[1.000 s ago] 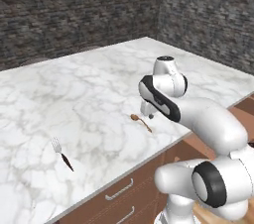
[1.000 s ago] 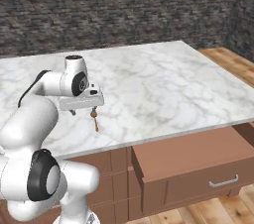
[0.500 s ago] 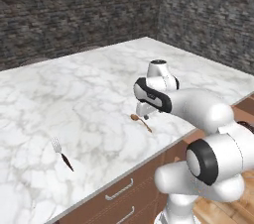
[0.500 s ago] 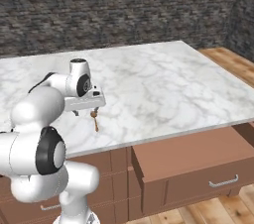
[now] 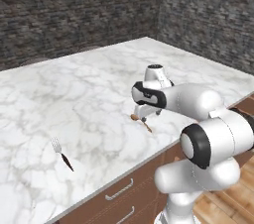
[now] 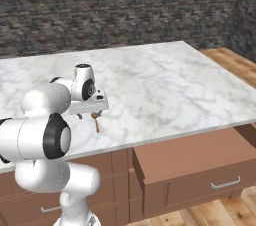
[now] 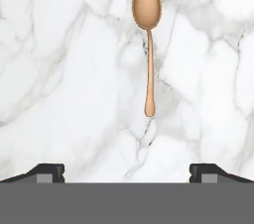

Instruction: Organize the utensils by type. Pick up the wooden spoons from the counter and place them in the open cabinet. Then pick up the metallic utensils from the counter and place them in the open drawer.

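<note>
Over the last second I have folded my arm lower and drawn my pincer (image 7: 127,171) down over the marble counter (image 5: 89,84), so that it now hangs just above the wooden spoon (image 7: 148,44) near the counter's front edge. In the hand view the spoon lies flat on the marble, bowl far from me and handle pointing back toward my fingertips (image 7: 47,171), which stand wide apart at either side with nothing between them. The spoon itself has not moved; it sits where it was, near my wrist in the left base view (image 5: 141,122) and just below my hand in the right base view (image 6: 95,120). I judge this to be the approach for the first pick, with the grasp not yet made. A fork (image 5: 61,152) lies well apart to the left on the counter, and the open drawer (image 6: 195,162) waits below at the right. I can read no brand, label or writing anywhere.
</note>
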Tool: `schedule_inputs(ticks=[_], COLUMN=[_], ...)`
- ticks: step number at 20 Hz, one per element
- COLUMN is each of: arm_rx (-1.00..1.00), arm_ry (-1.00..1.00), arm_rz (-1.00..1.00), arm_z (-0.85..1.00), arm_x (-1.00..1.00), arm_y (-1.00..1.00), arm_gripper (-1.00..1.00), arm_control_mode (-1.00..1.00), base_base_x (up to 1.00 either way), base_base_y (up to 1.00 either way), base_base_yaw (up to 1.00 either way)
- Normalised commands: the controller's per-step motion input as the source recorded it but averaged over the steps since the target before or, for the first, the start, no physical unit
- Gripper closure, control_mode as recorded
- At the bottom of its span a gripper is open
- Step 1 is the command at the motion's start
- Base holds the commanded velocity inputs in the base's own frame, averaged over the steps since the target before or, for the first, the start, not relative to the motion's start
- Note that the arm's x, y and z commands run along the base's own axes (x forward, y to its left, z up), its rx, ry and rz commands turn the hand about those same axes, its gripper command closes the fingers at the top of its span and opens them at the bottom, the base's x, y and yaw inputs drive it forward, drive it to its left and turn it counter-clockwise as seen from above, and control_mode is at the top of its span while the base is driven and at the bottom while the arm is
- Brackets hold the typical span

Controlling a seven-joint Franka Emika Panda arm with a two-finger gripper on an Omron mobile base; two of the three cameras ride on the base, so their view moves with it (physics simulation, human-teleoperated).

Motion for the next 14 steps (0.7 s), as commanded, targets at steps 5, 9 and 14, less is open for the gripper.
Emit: schedule_inputs(ticks=[5, 9, 14], arm_rx=[0.0, 0.0, 0.0], arm_ry=[0.0, 0.0, -0.01], arm_rz=[0.0, 0.0, 0.0], arm_z=[-0.32, -0.31, -0.24], arm_x=[0.19, 0.07, 0.09], arm_y=[0.0, 0.0, 0.0], arm_gripper=[-1.0, -1.0, -1.0], arm_control_mode=[-1.0, -1.0, -1.0], base_base_x=[0.0, 0.0, 0.0], base_base_y=[0.0, 0.0, 0.0], base_base_yaw=[0.0, 0.0, 0.0])
